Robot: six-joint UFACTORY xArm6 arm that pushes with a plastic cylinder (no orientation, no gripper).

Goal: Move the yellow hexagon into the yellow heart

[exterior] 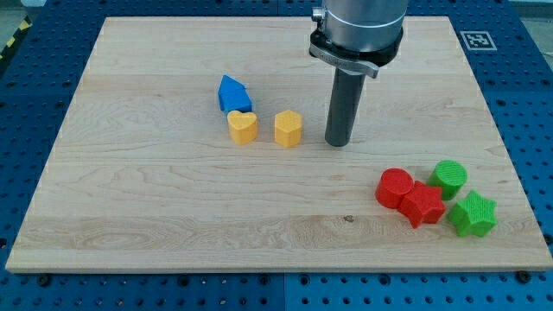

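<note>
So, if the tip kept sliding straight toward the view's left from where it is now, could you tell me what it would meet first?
Most likely the yellow hexagon, which sits just left of my tip with a small gap. Beyond it lies the yellow heart. Depth is slightly uncertain, but they look roughly in line.

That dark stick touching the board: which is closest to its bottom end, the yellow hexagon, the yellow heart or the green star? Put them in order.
From my tip:
1. yellow hexagon, just to the view's left.
2. yellow heart, farther left, beyond the hexagon.
3. green star, far off toward the view's bottom right.
</note>
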